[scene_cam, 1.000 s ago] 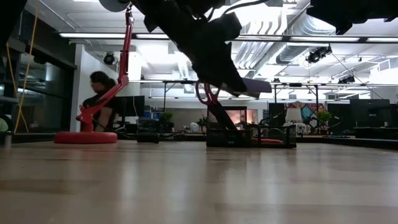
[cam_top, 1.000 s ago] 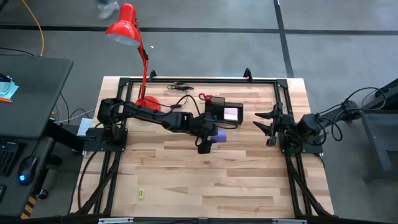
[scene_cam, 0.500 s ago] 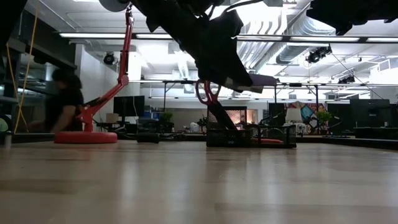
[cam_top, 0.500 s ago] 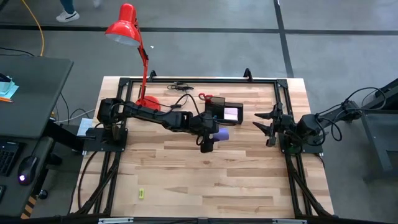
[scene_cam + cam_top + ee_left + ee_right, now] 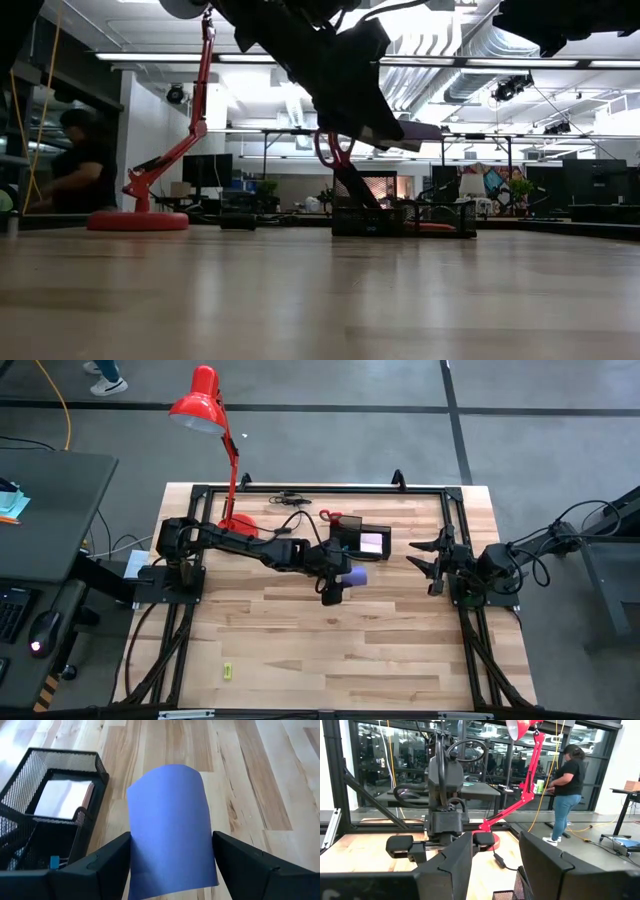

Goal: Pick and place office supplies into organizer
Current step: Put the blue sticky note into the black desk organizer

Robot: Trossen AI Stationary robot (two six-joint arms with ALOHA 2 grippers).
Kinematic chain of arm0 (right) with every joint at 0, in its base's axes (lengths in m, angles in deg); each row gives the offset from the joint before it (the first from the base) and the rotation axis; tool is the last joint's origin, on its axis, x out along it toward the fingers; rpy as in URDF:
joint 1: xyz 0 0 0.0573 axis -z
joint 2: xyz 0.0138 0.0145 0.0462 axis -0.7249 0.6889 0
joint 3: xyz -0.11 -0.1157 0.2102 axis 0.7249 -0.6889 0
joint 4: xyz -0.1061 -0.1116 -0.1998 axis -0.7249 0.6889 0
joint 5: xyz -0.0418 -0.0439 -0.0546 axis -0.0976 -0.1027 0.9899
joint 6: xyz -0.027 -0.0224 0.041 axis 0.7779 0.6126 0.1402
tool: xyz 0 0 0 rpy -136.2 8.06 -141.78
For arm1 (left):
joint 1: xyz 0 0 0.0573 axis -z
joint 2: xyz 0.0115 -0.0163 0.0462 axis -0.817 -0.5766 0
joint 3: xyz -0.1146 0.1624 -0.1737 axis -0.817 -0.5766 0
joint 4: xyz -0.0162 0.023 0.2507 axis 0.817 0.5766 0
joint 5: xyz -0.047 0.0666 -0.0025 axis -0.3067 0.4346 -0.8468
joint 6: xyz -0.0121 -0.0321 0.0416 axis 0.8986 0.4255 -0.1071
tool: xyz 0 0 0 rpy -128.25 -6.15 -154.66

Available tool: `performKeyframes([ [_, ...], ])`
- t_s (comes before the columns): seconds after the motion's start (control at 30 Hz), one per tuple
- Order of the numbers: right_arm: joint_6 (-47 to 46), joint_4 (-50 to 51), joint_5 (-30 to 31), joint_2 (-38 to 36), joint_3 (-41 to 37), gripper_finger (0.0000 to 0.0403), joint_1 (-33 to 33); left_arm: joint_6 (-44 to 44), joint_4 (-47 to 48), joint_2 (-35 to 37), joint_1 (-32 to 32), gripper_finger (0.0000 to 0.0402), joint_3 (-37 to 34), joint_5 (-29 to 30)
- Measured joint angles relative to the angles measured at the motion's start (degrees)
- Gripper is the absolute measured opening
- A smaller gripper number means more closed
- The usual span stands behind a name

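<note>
Left gripper (image 5: 343,582) hangs above mid-table, just in front of the organizer (image 5: 360,540), fingers clamped on the two side edges of the purple note pad (image 5: 172,827); the squeeze bows the pad upward between the fingers (image 5: 107,857), which likely keeps it from slipping. In the low view the pad (image 5: 425,130) sits well clear of the wood and above the organizer's rim (image 5: 400,215), a height that looks chosen to carry it over the mesh wall rather than into it. Left wrist view shows the black mesh organizer (image 5: 55,765) just beside and ahead of the pad, with a pale pink pad (image 5: 65,800) already lying flat in one compartment. Red scissors handles (image 5: 330,516) stand up at the organizer's far side, already stowed. A small yellow-green piece (image 5: 227,671) lies alone near the front left of the table, well apart from everything. Right gripper (image 5: 495,865) waits at the right side of the table, its fingers standing apart with nothing between them. Surface: pale wood planks (image 5: 400,640), bare and smooth, framed by black rails. Red desk lamp (image 5: 200,400) stands at the far left corner. Beyond the table: open workshop, grey floor, ceiling lights; a person (image 5: 567,790) stands at a bench.
</note>
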Motion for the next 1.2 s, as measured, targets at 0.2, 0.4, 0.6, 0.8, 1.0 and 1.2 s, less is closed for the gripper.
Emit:
performKeyframes([
  [0.2, 0.01, -0.02, 0.00, 0.00, 0.00, 0.0156, 0.00, -0.42, -1.74, 0.04, 0.00, 0.0257, 0.00, 0.00],
  [0.4, -0.83, -0.02, 0.00, 0.00, 0.00, 0.0158, 0.00, -1.72, -4.10, 0.07, 0.00, 0.0257, 0.02, -0.02],
  [0.6, -24.25, -2.41, -0.99, -0.06, 0.00, 0.0157, 0.00, -5.06, -5.89, 0.08, 0.00, 0.0257, 0.02, 0.26],
  [0.8, -51.77, -2.57, -1.99, -0.02, 0.00, 0.0158, 0.00, -8.99, -8.03, 0.09, 0.00, 0.0257, 0.01, 1.56],
  [1.0, -56.04, -1.74, -2.97, 1.20, 0.00, 0.0158, 0.00, -11.59, -10.54, 0.09, 0.00, 0.0257, 0.00, 3.42],
  [1.2, -57.00, -4.72, -0.69, 3.05, 0.00, 0.0156, 0.00, -14.43, -13.28, 0.09, 0.00, 0.0257, 0.01, 3.62],
])
